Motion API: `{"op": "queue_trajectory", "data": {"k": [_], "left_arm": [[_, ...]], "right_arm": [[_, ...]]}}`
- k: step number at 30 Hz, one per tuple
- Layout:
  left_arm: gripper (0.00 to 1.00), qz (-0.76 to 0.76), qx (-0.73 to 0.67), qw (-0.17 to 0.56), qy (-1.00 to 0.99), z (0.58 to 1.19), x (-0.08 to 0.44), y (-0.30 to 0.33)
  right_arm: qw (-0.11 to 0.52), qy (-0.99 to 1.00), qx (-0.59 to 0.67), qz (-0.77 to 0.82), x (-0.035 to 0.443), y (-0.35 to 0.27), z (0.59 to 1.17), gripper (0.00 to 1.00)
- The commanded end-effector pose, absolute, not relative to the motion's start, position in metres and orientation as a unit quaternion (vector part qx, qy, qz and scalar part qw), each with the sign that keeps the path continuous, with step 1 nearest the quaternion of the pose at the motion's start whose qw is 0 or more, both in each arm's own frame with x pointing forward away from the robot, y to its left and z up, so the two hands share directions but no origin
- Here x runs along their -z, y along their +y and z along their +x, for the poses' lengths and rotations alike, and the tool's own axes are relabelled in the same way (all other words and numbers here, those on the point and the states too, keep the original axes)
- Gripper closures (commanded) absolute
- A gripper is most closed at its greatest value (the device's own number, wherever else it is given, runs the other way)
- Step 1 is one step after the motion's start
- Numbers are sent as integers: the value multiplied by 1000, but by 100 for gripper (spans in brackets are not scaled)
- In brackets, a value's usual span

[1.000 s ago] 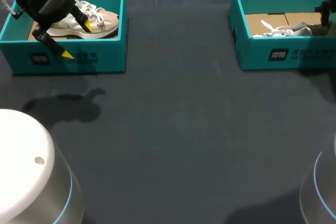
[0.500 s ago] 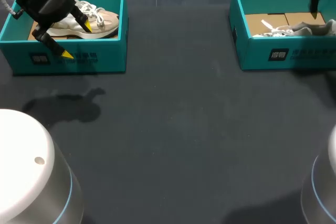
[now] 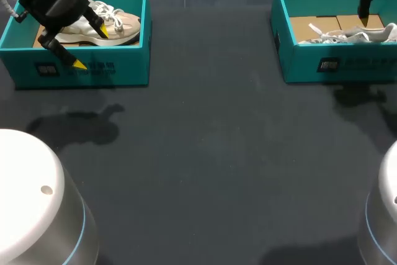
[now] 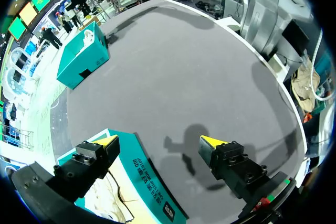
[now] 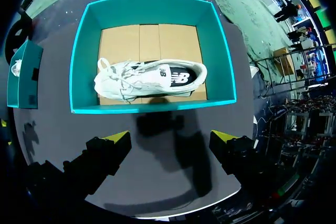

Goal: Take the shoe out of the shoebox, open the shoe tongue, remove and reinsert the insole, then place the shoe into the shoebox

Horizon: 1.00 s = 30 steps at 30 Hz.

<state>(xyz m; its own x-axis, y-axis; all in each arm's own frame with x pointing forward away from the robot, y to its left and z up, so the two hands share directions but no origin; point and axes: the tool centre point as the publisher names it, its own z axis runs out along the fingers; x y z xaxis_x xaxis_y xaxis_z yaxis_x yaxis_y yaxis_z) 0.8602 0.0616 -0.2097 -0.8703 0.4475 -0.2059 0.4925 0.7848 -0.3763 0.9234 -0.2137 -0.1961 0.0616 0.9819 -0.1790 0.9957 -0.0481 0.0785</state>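
Two teal shoeboxes stand at the back of the table. The left shoebox [image 3: 80, 69] holds a beige and white shoe [image 3: 105, 23]. My left gripper [image 3: 90, 46] hangs open over that box's front wall, one finger above the shoe [image 4: 113, 203], the other outside the box [image 4: 152, 182]; its fingers [image 4: 159, 141] hold nothing. The right shoebox [image 3: 322, 66] holds a white shoe [image 3: 353, 34] lying on its side on the cardboard floor. My right gripper [image 3: 365, 7] hovers open above it. In the right wrist view the gripper [image 5: 170, 136] is empty, with the white shoe [image 5: 149, 80] ahead inside the box [image 5: 79, 61].
The dark table [image 3: 211, 153] stretches between and in front of the two boxes. The left box [image 5: 21, 74] shows off to the side in the right wrist view, and the right box [image 4: 81, 59] far ahead in the left wrist view.
My right gripper has opened and risen away from the white shoe, drifting left over the box. The shoe stays lying in the box. The left arm has not moved.
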Motion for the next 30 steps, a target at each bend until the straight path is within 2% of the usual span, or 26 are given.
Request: {"op": "queue_trajectory", "data": {"k": [1, 6, 15, 27, 30], "left_arm": [[0, 250, 213, 53, 943, 860, 209, 62], [0, 250, 213, 53, 943, 860, 209, 62], [0, 279, 224, 35, 933, 867, 201, 69], [0, 503, 163, 38, 848, 970, 166, 120], [0, 540, 127, 70, 829, 1000, 165, 134]], "right_arm": [[119, 687, 23, 717, 183, -197, 880, 0], [115, 696, 21, 708, 179, -178, 857, 0], [115, 696, 21, 708, 179, -178, 857, 0], [115, 696, 21, 708, 179, -178, 857, 0], [115, 696, 21, 708, 179, -178, 857, 0]]}}
